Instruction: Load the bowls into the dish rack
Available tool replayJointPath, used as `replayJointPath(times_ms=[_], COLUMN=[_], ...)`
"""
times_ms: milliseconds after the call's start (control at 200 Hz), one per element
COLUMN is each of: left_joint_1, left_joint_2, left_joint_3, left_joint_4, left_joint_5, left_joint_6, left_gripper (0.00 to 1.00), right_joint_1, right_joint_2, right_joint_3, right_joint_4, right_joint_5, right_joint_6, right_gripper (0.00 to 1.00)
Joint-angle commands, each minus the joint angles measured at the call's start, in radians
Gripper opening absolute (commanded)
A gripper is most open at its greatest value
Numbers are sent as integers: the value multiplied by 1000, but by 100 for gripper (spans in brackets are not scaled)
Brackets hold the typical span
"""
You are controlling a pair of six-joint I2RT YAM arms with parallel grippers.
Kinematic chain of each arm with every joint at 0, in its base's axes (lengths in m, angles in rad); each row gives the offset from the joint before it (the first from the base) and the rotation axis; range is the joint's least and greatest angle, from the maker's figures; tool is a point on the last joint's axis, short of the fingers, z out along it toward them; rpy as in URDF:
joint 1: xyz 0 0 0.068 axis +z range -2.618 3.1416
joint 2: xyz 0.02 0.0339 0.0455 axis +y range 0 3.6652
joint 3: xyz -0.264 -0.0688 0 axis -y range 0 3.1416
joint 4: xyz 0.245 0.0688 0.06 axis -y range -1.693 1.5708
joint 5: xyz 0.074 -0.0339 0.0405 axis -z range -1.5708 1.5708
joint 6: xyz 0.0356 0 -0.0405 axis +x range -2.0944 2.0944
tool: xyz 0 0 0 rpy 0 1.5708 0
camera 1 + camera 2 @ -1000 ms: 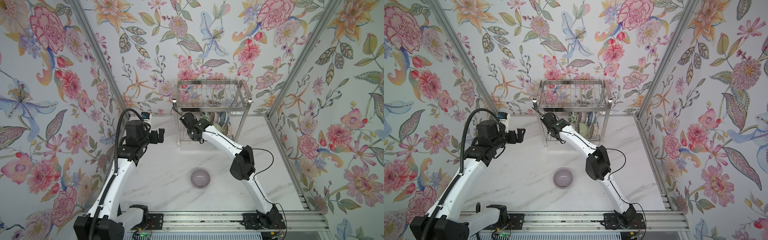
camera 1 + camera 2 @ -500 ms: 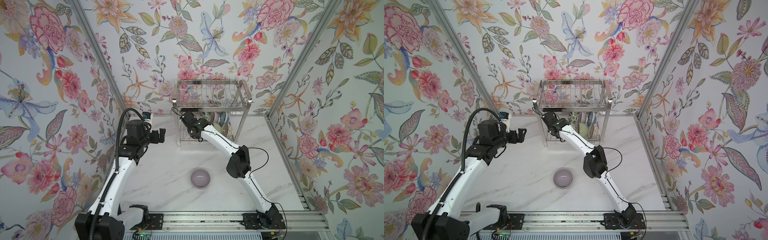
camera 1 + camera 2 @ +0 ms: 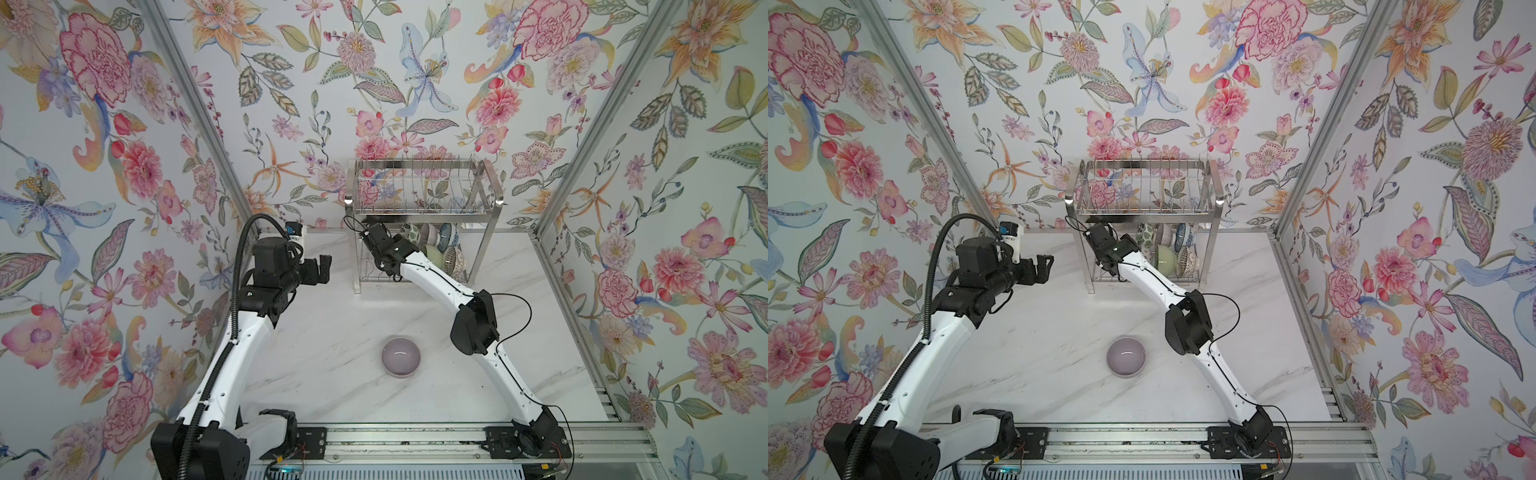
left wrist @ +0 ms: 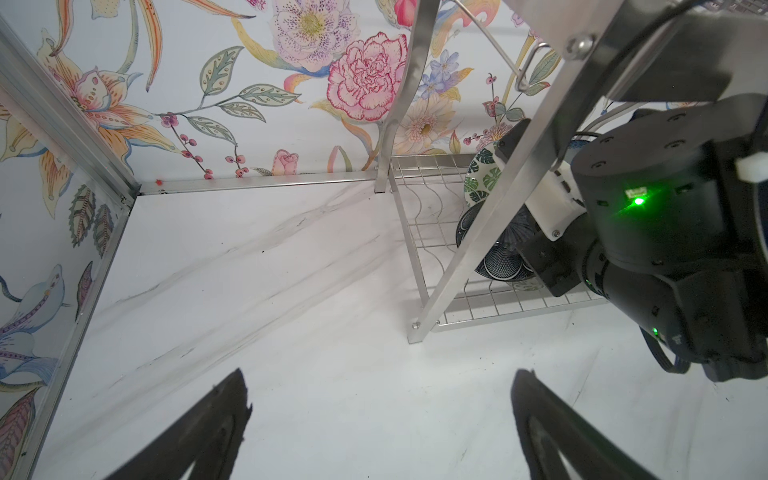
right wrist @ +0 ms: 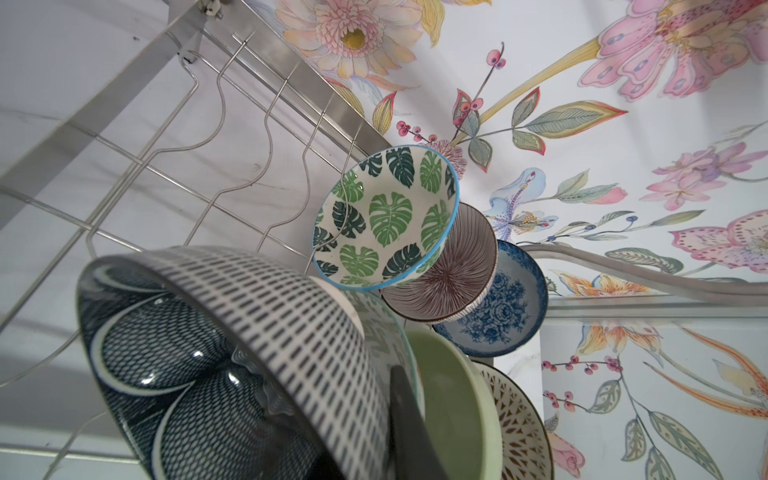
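Note:
The steel dish rack [image 3: 419, 195] [image 3: 1142, 195] stands at the back wall. My right gripper [image 5: 357, 415] reaches into its lower shelf, shut on the wall of a dark net-patterned bowl [image 5: 249, 332] [image 4: 498, 257]; one finger [image 5: 405, 399] lies outside the wall. On that shelf stand leaf-print [image 5: 390, 216], ribbed [image 5: 453, 274], blue floral [image 5: 498, 316], green [image 5: 449, 407] and brown lattice [image 5: 515, 432] bowls. A lilac bowl [image 3: 401, 357] [image 3: 1126, 356] sits upright on the table. My left gripper [image 3: 324, 266] [image 4: 382, 382] hovers open and empty left of the rack.
The rack's flat front leg [image 4: 490, 224] stands between my left gripper and the right wrist [image 3: 386, 249]. The marble table [image 3: 332, 332] is walled by floral panels on three sides. The rack's upper tier [image 3: 1142, 208] overhangs the shelf.
The right arm's elbow has shifted slightly left and its wrist has edged a little deeper under the rack with the dark bowl. The left arm has barely moved.

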Motion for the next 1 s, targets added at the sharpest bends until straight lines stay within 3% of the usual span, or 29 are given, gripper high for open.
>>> replayJointPath(times_ms=[0,250,580,996], left_joint_1=[10,10,10,10], left_joint_2=[-1,-4,-7,-10], left_joint_3=[21,18,16,6], left_joint_4=[2,-1,-6,-6], left_joint_5=[21,19,21,25], left_joint_6=[15,17,20,26], left_gripper=[99,99,99,99], right_joint_1=[-37,-39,-23,-9], right_joint_2=[12,12,-29,-4], right_joint_3=[38,2,-162,-205], right_joint_4=[128,217,434,634], right_joint_5=[40,45,63,84], right_joint_6=[-19,-62,-188,-305], right_gripper=[0,0,0,0])
